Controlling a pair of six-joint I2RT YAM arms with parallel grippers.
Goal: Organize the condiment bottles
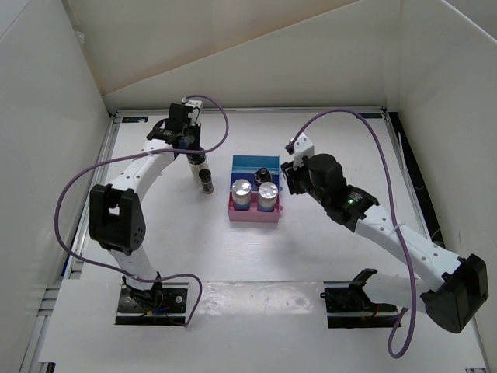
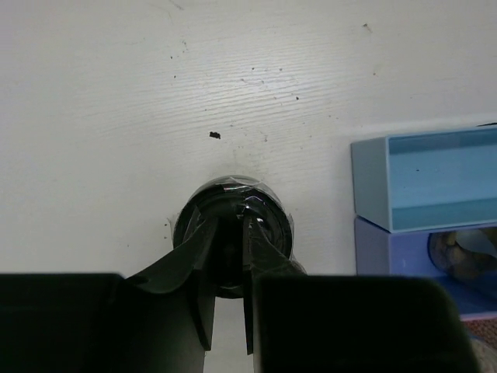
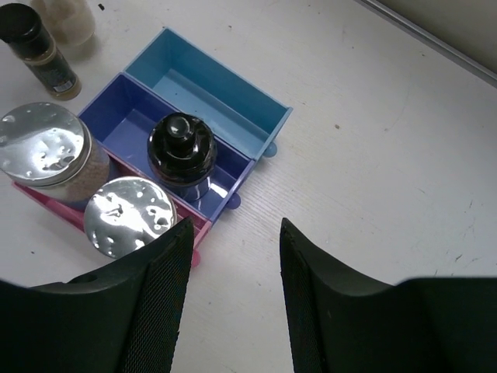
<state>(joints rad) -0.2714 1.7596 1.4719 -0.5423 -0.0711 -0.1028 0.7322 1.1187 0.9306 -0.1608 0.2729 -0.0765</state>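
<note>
Picking up the loose black-capped bottle [image 2: 229, 198] is the step I'm on. My left gripper [image 2: 231, 237] is clamped tight on its cap, pinching what looks like the little knob on top. The bottle is over the table [image 1: 233, 256] just left of the rack [image 1: 252, 216], not touching it. Can't tell if it's off the surface.

The silver-topped bottles [image 3: 46, 144] [image 3: 128, 217] sit side by side in the pink front tier. The second black-capped bottle [image 3: 180, 148] is in the purple middle tier, and the light blue back tier has nothing in it. My right gripper [image 3: 234, 229] hangs spread apart just beside the rack's right end, holding nothing.

Next up, I reckon: lift straight, swing right, lower into the free spot beside its twin. With only the knob pinched, I'd go slow so it doesn't swing or slip.
</note>
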